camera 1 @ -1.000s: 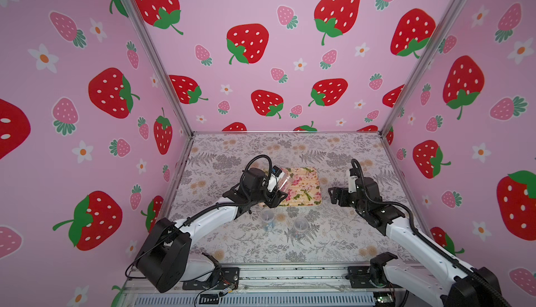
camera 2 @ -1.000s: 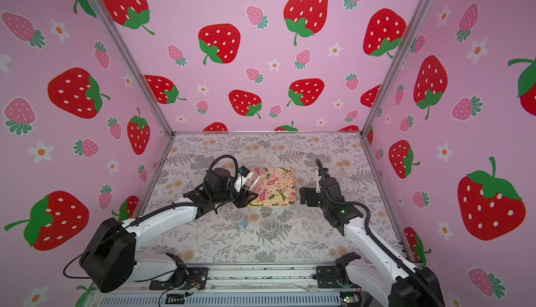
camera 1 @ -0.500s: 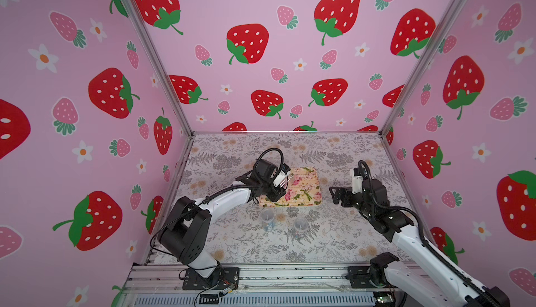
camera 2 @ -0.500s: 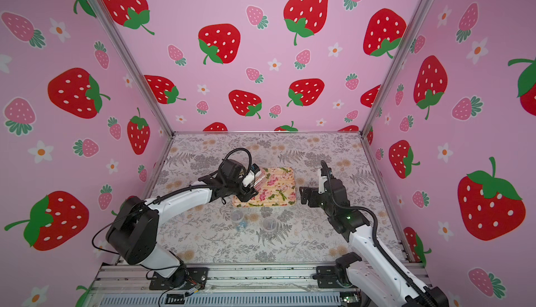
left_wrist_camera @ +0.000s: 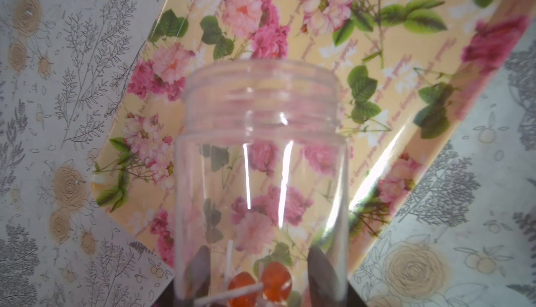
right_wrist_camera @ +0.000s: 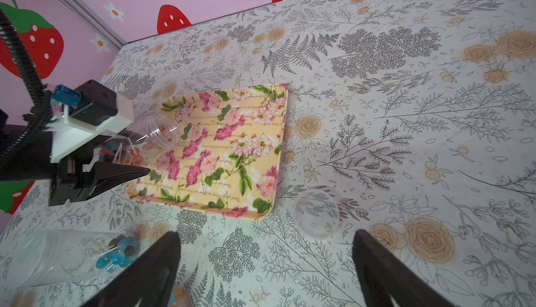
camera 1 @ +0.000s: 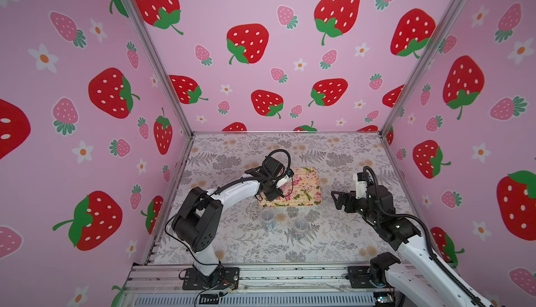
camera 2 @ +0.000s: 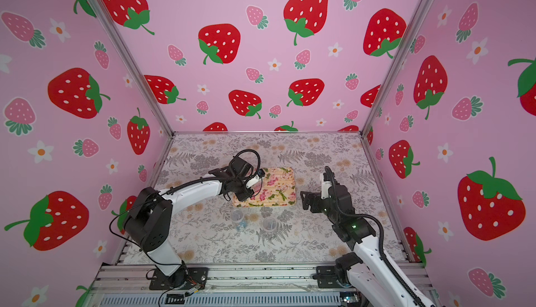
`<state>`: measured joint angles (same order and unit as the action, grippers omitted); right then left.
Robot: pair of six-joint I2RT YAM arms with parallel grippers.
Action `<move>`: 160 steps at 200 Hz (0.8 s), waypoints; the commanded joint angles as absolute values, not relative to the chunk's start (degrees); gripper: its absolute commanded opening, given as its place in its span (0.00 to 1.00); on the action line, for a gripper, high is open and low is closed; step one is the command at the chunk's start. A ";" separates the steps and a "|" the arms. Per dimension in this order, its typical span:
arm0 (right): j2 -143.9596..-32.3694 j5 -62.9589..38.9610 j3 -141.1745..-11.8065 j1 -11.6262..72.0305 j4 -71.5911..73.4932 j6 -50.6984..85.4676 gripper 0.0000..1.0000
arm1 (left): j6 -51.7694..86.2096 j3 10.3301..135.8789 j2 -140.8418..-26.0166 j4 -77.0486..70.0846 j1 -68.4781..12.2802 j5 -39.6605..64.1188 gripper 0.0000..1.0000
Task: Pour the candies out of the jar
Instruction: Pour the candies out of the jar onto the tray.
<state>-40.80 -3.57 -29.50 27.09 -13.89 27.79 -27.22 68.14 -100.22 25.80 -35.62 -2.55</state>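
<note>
My left gripper [left_wrist_camera: 259, 265] is shut on a clear open jar [left_wrist_camera: 261, 146], held tilted with its mouth over the near-left part of the floral tray [camera 1: 304, 192]. The candies [left_wrist_camera: 275, 282], orange heads on white sticks, lie at the jar's closed end between my fingers. In the right wrist view the jar [right_wrist_camera: 156, 134] lies almost level, with blue and orange candies [right_wrist_camera: 121, 153] inside it. In both top views the left gripper [camera 1: 278, 186] [camera 2: 252, 186] is over the tray's left edge. My right gripper [camera 1: 338, 201] [right_wrist_camera: 266, 234] hangs open and empty, right of the tray.
Two more clear jars [camera 1: 267, 218] [camera 1: 300, 227] stand on the table in front of the tray; one [right_wrist_camera: 58, 256] holds blue candies. A clear lid [right_wrist_camera: 316, 212] lies off the tray's near right corner. Pink strawberry walls close in three sides.
The left arm has lowered the jar closer to the tray, turning it on the way. The right arm has barely shifted.
</note>
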 commanded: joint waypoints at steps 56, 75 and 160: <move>-39.53 -4.13 -28.39 26.86 -16.29 28.79 0.95 | -39.96 74.32 -103.78 30.85 -38.17 -18.41 0.45; -39.72 -4.21 -28.30 26.89 -16.43 28.74 0.95 | -43.33 75.08 -104.28 30.76 -39.45 -22.07 0.45; -39.20 -4.57 -28.30 26.86 -17.49 28.45 0.96 | -53.32 75.26 -106.08 27.97 -43.11 -31.63 0.45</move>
<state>-40.05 -4.14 -28.84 27.09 -16.64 27.86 -48.25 73.34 -104.84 29.28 -42.41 -27.05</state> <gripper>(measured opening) 0.956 0.559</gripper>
